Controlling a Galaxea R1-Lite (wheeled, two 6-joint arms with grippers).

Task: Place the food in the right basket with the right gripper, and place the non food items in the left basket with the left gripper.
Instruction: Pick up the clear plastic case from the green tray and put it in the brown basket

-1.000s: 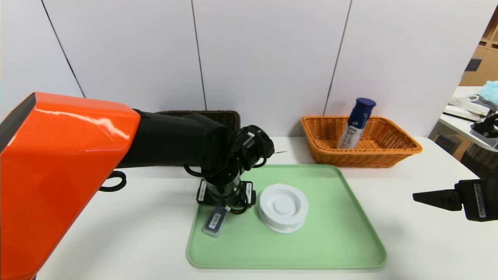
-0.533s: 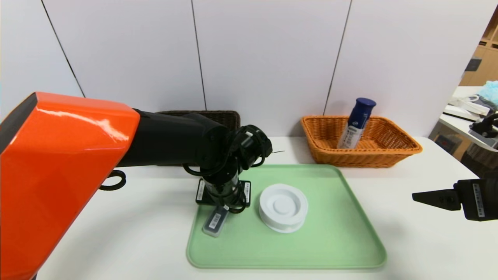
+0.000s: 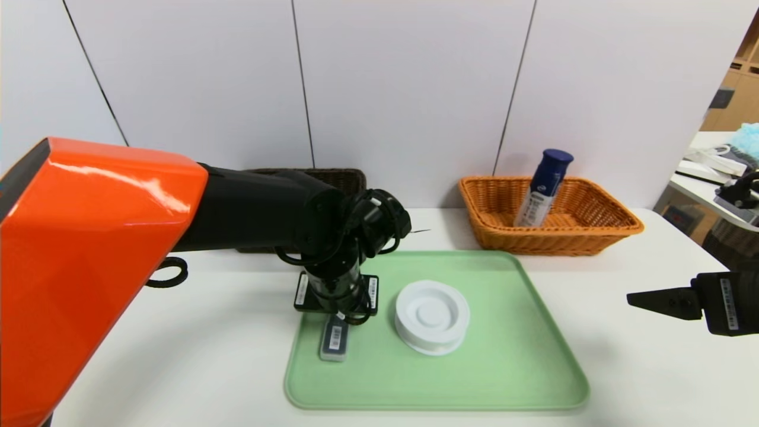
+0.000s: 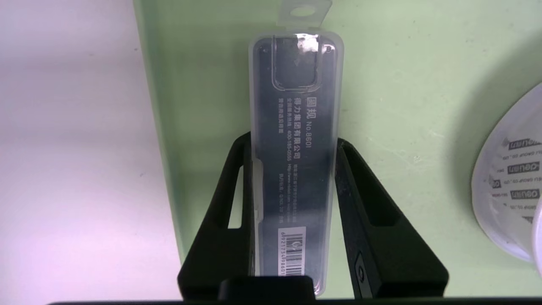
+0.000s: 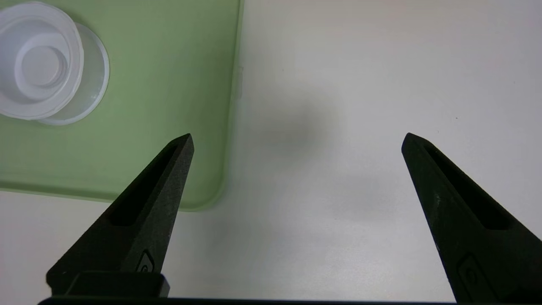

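The white table [image 3: 622,284] carries a pale green tray [image 3: 510,356] at its middle, with the right basket [image 3: 593,228], orange-tan wicker, standing beyond the tray's far right corner and the left basket [image 3: 347,178], dark brown, at the far side behind the left arm, mostly hidden by it. The left claw [image 4: 294,142] is down over the near left part of the tray, its two fingers closed in against the long sides of the grey case [image 3: 334,339], one on each side, so the case is pinched across its width. The case lies flat on the tray just inside the left rim, its long axis running from the far side toward the near edge, the end with the hang-tab pointing away from the claw and the barcode end between the finger bases. The round white container [image 3: 431,316] sits flat on the tray just to the right of the case, apart from it. The bottle [image 3: 542,188] stands in the right basket, navy cap uppermost, leaning toward the right with its upper part against the basket's far wall. The right claw [image 5: 296,140] hangs above bare table off the tray's right edge, its fingers spread wide with nothing between them
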